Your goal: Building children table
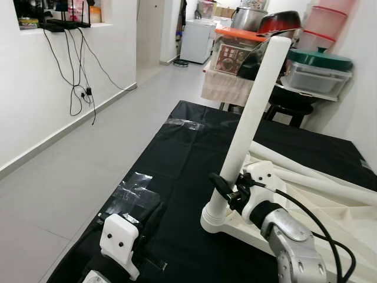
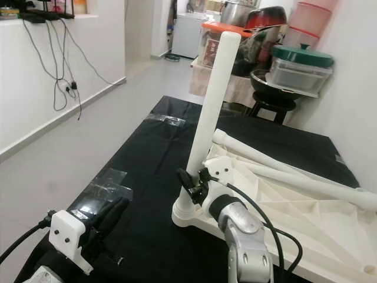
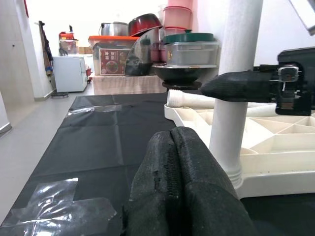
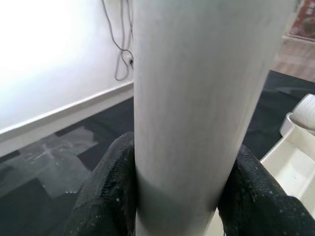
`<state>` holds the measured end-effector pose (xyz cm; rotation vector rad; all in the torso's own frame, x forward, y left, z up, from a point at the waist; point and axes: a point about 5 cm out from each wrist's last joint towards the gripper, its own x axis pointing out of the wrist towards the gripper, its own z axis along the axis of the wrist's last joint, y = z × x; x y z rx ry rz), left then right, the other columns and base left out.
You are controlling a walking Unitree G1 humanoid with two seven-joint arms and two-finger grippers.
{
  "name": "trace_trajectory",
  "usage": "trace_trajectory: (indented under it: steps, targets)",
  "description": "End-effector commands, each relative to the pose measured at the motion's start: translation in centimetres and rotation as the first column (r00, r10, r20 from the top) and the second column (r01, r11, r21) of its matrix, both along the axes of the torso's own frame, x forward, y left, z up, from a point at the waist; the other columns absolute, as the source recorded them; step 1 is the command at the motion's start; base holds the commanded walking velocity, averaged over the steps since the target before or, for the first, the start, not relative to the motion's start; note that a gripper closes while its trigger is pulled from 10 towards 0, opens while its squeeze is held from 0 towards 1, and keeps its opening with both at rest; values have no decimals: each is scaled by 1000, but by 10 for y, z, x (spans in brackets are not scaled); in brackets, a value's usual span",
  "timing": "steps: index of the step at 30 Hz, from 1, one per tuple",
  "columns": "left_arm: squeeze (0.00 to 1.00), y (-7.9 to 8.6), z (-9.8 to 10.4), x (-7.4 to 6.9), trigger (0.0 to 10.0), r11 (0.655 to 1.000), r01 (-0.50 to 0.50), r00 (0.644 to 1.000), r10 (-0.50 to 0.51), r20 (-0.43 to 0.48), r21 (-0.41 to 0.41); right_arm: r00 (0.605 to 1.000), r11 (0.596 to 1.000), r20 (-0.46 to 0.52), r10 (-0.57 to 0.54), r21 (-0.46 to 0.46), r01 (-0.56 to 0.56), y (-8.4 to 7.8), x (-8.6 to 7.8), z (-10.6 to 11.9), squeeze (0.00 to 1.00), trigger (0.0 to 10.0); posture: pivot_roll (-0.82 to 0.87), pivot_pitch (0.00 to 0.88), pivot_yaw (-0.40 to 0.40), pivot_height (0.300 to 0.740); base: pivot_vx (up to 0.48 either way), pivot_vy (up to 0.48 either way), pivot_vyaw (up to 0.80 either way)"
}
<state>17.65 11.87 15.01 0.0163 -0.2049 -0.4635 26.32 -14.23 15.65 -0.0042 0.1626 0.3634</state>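
A white children's table top (image 1: 330, 227) lies upside down on a black sheet (image 1: 177, 147) over a raised table. One white leg (image 1: 253, 112) stands upright in its near corner socket (image 1: 213, 221). My right gripper (image 1: 227, 190) is shut on the white leg low down, just above the socket; in the right wrist view its fingers (image 4: 106, 191) press both sides of the leg (image 4: 197, 98). Two more legs (image 2: 283, 162) lie across the table top. My left gripper (image 1: 150, 215) is held shut and empty above the sheet, left of the socket, fingertips (image 3: 177, 162) pressed together.
Clear tape patches (image 1: 132, 191) hold the sheet's left edge. Behind the sheet stand a black stool (image 1: 291, 106) and a covered stand stacked with pots and containers (image 1: 318, 65). A white wall with hanging cables (image 1: 76, 88) runs along the left, with grey floor between.
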Motion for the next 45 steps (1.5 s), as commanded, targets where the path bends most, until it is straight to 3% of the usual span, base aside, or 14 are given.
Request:
trace_trajectory:
  steps: [1,4,5,8,9,12,13,14,18,26,28,34,35,45]
  targets:
    - [0,-2,-3,1,10000,1000,11,1000,-11,-10,-6,981,991,-157,-113,-86,100,-16,-5,-23,0,10000,-6,0,-132,740,0,0,0]
    - [0,-3,-3,2,10000,1000,10,1000,-10,-10,-7,983,995,-158,-90,-65,81,-12,-4,-20,0,10000,-7,0,-130,740,0,0,0]
    - [0,-3,-3,2,10000,1000,12,1000,-12,-9,-9,992,997,-98,81,13,-80,-1,1,-5,1000,10000,-8,0,-120,740,0,0,0]
    - [0,-3,-3,2,10000,1000,13,1000,-13,-9,-10,978,978,-44,206,57,-203,7,4,6,1000,10000,-10,0,-118,740,0,0,0]
    - [0,-4,-3,3,10000,1000,16,1000,-16,-7,-12,874,874,83,478,56,-483,14,10,30,1000,10000,-6,0,-120,740,0,0,0]
    - [0,-4,-3,3,10000,1000,16,1000,-16,-7,-13,829,831,106,549,31,-555,14,11,34,1000,10000,-6,0,-120,740,0,0,0]
    - [0,-4,-3,4,10000,1000,16,1000,-16,-6,-13,771,775,108,627,6,-631,13,12,36,286,10000,1,0,-126,740,0,0,0]
    - [0,-5,-3,4,10000,1000,14,1000,-14,-5,-13,713,717,100,694,-17,-696,13,13,35,0,10000,15,0,-133,740,0,0,0]
    - [0,-4,-3,4,10000,1000,8,1000,-8,-5,-11,638,641,71,767,-35,-767,13,24,31,0,10000,34,0,-138,740,0,0,0]
    - [0,13,-2,0,10000,998,42,999,-41,-29,51,639,642,67,766,-36,-766,9,50,37,0,10000,67,0,-134,740,0,0,0]
    - [0,22,-2,2,10000,998,42,999,-40,-35,53,610,613,68,790,-46,-789,3,57,38,0,10000,68,0,-133,740,0,0,0]
    - [0,18,-5,1,10000,994,99,994,-97,-46,42,592,594,68,803,-32,-804,-6,66,37,0,10000,67,0,-132,740,0,0,0]
    - [0,18,-6,1,10000,994,99,994,-97,-46,36,595,597,68,801,-23,-802,-7,67,37,0,0,67,0,-132,740,0,0,0]
    - [0,19,-5,2,10000,995,98,994,-97,-44,19,600,600,65,798,8,-800,-14,70,29,0,0,66,0,-133,740,0,0,0]
